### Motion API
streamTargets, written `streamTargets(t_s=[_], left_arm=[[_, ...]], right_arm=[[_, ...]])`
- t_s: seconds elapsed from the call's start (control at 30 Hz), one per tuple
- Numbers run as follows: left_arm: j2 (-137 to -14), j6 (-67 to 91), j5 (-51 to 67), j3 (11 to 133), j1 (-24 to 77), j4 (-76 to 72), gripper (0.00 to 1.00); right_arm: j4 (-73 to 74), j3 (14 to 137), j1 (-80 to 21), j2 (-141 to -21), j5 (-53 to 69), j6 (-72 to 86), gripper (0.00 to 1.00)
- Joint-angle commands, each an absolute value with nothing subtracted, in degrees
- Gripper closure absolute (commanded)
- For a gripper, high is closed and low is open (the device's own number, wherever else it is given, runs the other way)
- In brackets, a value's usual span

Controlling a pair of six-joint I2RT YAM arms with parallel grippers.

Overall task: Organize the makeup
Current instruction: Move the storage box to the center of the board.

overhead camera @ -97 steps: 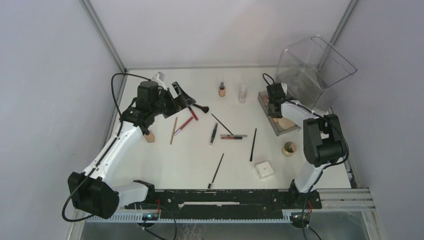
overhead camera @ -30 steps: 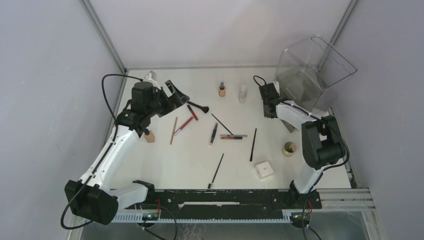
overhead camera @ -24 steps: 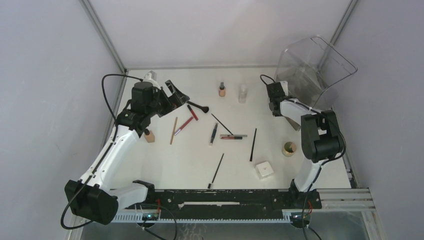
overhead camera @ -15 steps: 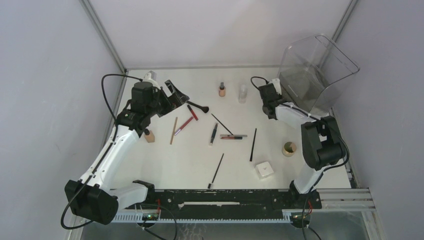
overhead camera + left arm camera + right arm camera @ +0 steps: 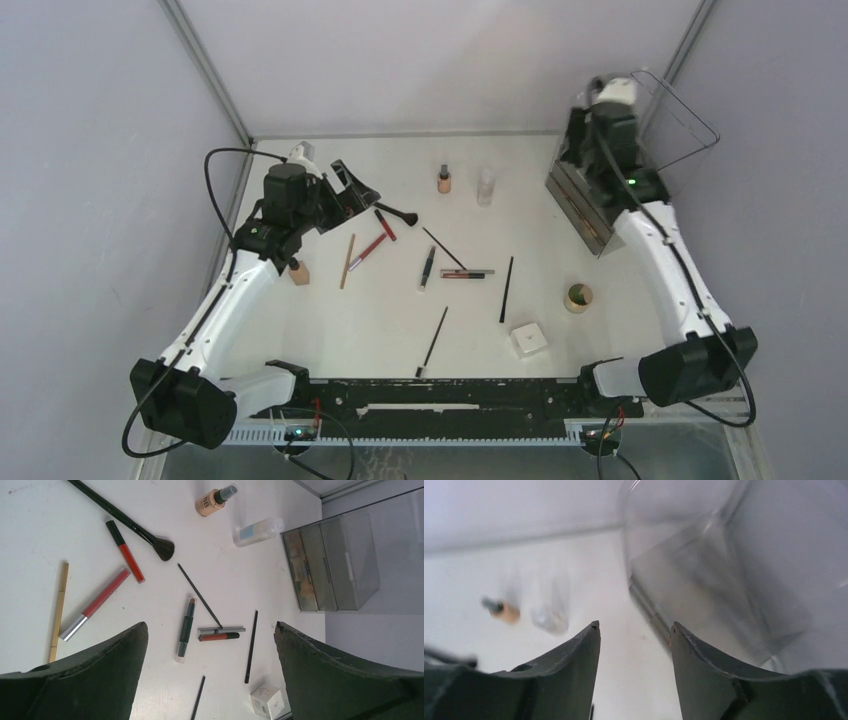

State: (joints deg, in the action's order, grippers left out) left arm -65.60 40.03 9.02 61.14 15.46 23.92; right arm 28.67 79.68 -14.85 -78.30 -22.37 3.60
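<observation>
The makeup lies loose on the white table: a tan bottle [image 5: 444,181] [image 5: 212,500], a clear bottle [image 5: 486,186], a black brush [image 5: 120,515], red lip sticks [image 5: 125,552], a gold pencil [image 5: 347,261], a green stick [image 5: 186,627], black pencils [image 5: 507,289], a round puff [image 5: 578,297] and a white box [image 5: 528,339]. My left gripper [image 5: 350,185] [image 5: 210,625] hangs open above them, holding nothing. My right gripper [image 5: 588,132] [image 5: 635,624] is raised beside the clear bin [image 5: 704,565], open and empty.
A grey drawer unit [image 5: 580,205] [image 5: 330,562] stands at the back right under the clear bin, its drawers pushed in. A small tan item [image 5: 298,272] sits by the left arm. Walls close in on the table at both sides and the back.
My right arm has swung up from the front of the drawer unit to beside the bin's top, and its jaws have opened. The left arm has stayed still.
</observation>
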Motion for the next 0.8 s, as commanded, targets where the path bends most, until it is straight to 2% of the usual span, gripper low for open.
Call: streamTargets(t_s=[0.0,0.2,0.43,0.57,0.77], left_arm=[[-65.72,39.24,10.84,60.05,15.92,19.21,0.00],[-64.57,38.76,10.72,58.86,16.26,19.24,0.00],[-64.53,38.76,11.26,58.36,16.23,18.87,0.00],[-64.92,38.76,11.53,58.27,16.19,18.76,0.00],[-64.62,38.78,12.41,56.83,16.21,17.05,0.00]], right_arm=[[35.96,88.58,-6.66,-76.23,-13.90,7.01,0.35],[46.57,102.76,-0.47,-83.75,-22.66,11.50,0.33],[45.64,96.52,6.48,-76.64,-25.43,19.55,0.36],[47.22,94.24,13.52,-75.42,-16.43,22.31,0.38],[49.10,93.13,17.67,-75.98,-13.07,22.76,0.45]])
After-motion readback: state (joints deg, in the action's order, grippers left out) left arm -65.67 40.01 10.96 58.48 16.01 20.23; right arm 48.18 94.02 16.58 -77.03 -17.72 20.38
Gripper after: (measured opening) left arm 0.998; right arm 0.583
